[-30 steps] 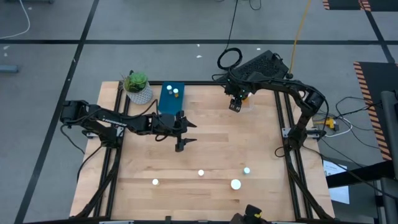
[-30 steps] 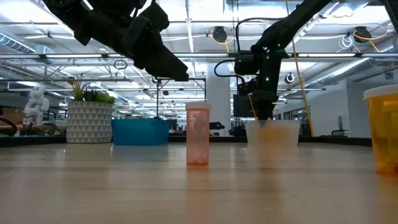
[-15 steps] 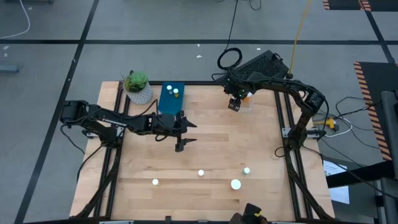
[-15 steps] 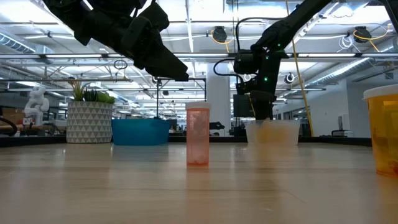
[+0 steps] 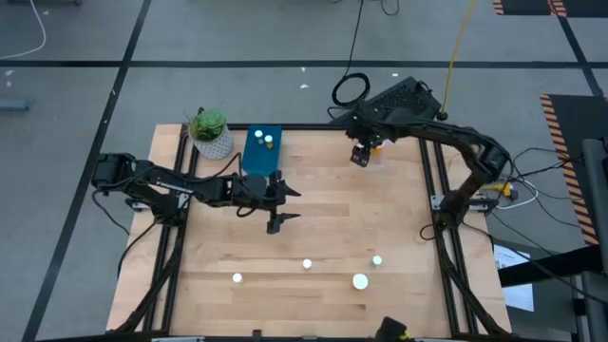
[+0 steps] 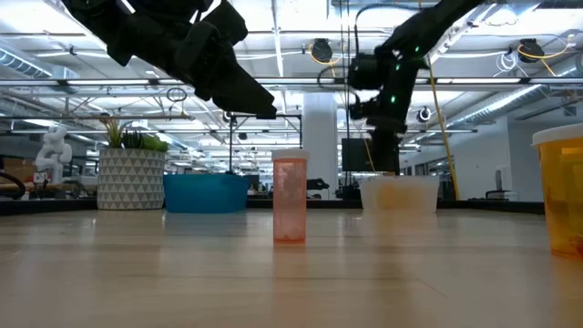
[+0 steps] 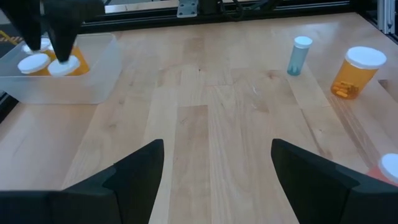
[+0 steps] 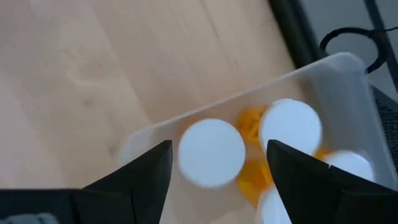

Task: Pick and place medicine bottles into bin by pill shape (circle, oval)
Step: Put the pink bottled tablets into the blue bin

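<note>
The right gripper [image 5: 360, 157] hangs above the clear bin [image 8: 336, 81] at the table's far right, fingers spread and holding nothing. In the bin lie orange bottles with round white caps [image 8: 211, 152], perhaps four. The left gripper [image 5: 276, 203] hovers mid-table, jaws wide, empty. Near the front edge stand four more bottles: a large orange one [image 7: 356, 73], a slim pale-blue one [image 7: 299, 55], a pinkish translucent one [image 6: 290, 196].
</note>
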Controlling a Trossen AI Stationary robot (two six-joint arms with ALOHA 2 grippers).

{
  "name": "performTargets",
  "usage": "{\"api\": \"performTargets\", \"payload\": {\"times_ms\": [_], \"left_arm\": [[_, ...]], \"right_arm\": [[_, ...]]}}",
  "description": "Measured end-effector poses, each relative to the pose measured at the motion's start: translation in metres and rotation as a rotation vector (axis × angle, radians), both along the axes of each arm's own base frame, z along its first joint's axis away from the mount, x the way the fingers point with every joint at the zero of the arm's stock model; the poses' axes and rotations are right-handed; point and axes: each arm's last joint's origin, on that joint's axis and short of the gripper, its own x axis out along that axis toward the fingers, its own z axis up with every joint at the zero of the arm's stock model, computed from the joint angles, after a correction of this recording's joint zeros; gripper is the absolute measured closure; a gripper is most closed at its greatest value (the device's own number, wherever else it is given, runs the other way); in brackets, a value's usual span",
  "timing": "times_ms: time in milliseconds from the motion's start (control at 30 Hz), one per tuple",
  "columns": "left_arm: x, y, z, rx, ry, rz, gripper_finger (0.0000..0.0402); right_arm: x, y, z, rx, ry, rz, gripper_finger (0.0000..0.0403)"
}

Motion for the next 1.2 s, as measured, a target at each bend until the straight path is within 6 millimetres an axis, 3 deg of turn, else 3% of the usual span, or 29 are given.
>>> {"api": "performTargets", "payload": {"times_ms": [133,300,467,633,800,1000,1200], "left_arm": [[-0.001,-0.002,-0.002,-0.001,0.021,-0.006,0.0103],[-0.004,-0.017,-0.006,0.019,0.074,-0.067,0.0103],[-0.006,-0.038,-0.007,0.013,0.076,-0.133,0.0103],[-0.009,-0.052,-0.008,-0.058,0.104,-0.139,0.0103],[-0.007,-0.075,0.010,-0.070,0.217,-0.148,0.0103],[0.001,-0.098,0.043,-0.006,0.280,-0.155,0.0103],[0.013,-0.107,0.046,0.078,0.376,-0.198,0.0103]], "right_arm": [[-0.008,0.022,0.034,-0.030,-0.102,-0.036,0.0148],[-0.022,0.071,0.065,-0.055,-0.271,-0.024,0.0148],[-0.038,0.126,0.067,-0.130,-0.403,0.027,0.0148],[-0.052,0.162,0.058,-0.163,-0.497,0.094,0.0148],[-0.060,0.177,0.045,-0.153,-0.563,0.156,0.0148],[-0.060,0.181,0.041,-0.162,-0.591,0.194,0.0148],[-0.060,0.185,0.041,-0.164,-0.587,0.226,0.0148]]}}
